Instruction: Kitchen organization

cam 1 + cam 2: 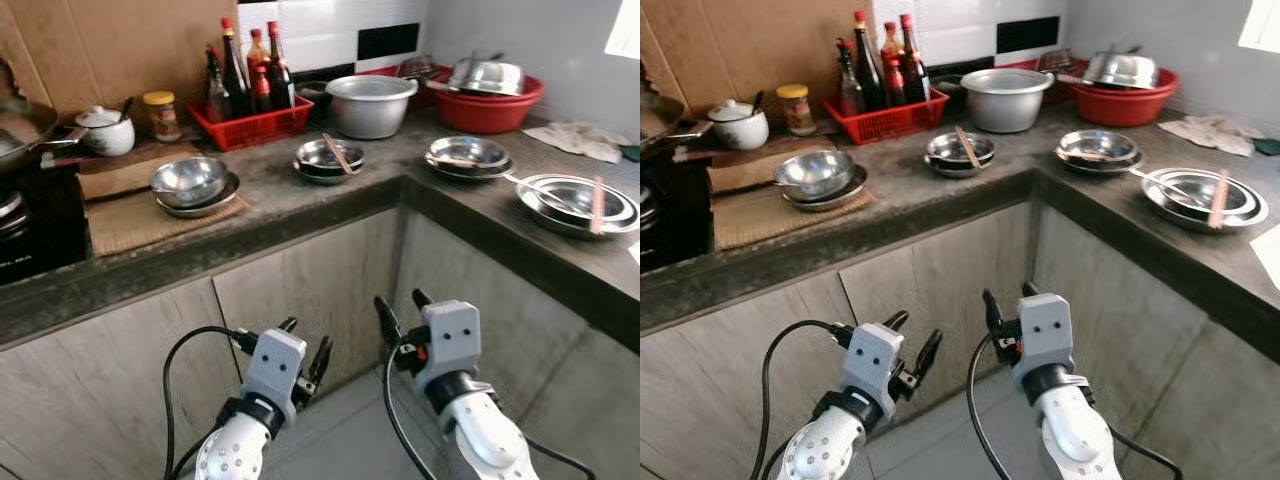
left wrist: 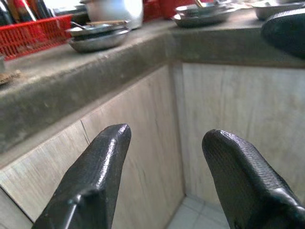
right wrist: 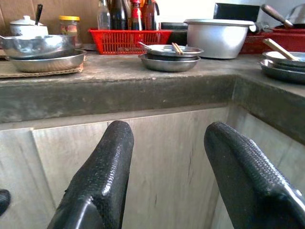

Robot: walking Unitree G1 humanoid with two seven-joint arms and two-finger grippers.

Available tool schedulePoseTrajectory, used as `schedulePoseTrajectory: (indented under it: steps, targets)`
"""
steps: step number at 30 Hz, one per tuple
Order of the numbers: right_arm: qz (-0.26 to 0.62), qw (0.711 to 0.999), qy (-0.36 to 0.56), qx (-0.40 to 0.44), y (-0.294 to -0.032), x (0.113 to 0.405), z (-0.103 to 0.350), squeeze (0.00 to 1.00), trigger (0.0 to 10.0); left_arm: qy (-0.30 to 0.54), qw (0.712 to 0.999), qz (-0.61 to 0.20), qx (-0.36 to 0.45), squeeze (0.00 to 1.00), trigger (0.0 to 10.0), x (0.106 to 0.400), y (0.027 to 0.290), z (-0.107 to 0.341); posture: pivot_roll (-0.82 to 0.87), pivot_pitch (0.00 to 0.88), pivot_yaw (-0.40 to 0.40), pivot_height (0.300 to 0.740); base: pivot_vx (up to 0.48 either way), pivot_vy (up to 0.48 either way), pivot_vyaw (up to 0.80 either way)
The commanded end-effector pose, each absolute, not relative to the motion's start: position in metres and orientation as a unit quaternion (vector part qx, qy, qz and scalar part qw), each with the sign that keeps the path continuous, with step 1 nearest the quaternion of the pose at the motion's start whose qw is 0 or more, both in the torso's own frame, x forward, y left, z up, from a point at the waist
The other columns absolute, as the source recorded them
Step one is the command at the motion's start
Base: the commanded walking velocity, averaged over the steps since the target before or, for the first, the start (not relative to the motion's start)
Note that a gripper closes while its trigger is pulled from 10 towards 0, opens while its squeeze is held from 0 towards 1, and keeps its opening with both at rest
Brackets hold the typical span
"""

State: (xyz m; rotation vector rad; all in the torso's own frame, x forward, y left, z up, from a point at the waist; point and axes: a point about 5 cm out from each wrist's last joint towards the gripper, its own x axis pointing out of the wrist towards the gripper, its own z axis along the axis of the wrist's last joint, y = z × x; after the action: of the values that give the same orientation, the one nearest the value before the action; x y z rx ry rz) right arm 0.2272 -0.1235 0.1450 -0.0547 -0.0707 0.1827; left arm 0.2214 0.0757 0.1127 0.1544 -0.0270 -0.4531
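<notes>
Steel dishes stand along a dark L-shaped counter (image 1: 290, 212). A bowl on a plate (image 1: 190, 181) rests on a woven mat. Near the corner is a bowl stack with chopsticks (image 1: 330, 157). On the right arm of the counter are another bowl stack (image 1: 468, 155) and wide plates with a chopstick (image 1: 580, 203). My left gripper (image 1: 306, 341) and right gripper (image 1: 400, 301) hover low before the wooden cabinet doors (image 1: 310, 285), below the counter edge. Both are open and hold nothing. The left gripper (image 2: 167, 136) and right gripper (image 3: 169, 129) point at the cabinet front.
At the back stand a red basket of sauce bottles (image 1: 250, 120), a large metal pot (image 1: 371, 103) and a red basin (image 1: 487, 106) holding a steel lid. A jar (image 1: 160, 113), a white lidded pot (image 1: 105, 130), a wok (image 1: 20, 130) and a stove (image 1: 30, 230) lie left. A cloth (image 1: 580, 138) lies far right.
</notes>
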Motion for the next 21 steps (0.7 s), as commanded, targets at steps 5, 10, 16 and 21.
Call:
schedulePoseTrajectory:
  steps: [5,10,16,21]
  targets:
    - [0.084,0.995,-0.032,-0.032,-0.1272,0.2281,0.1434,0.0,10.0,-0.015,0.971,-0.227,0.076,0.0,10.0,0.2206,0.0723,0.1139,-0.04,0.0,0.003,0.74,0.283,0.0,0.8]
    - [0.084,0.995,-0.034,-0.032,-0.1279,0.229,0.1441,0.0,10.0,-0.017,0.971,-0.227,0.075,0.0,10.0,0.2214,0.0718,0.1145,-0.04,0.0,0.004,0.74,0.283,0.0,0.8]
    - [0.079,0.996,-0.037,-0.032,-0.1301,0.2311,0.1447,0.0,10.0,-0.016,0.972,-0.221,0.074,0.0,10.0,0.2221,0.0716,0.1147,-0.04,0.0,0.001,0.74,0.282,0.0,0.8]
    - [0.074,0.996,-0.039,-0.025,-0.1322,0.2329,0.1459,0.0,10.0,-0.016,0.972,-0.22,0.074,0.0,10.0,0.2219,0.0718,0.1146,-0.04,0.0,0.0,0.74,0.282,0.0,0.0]
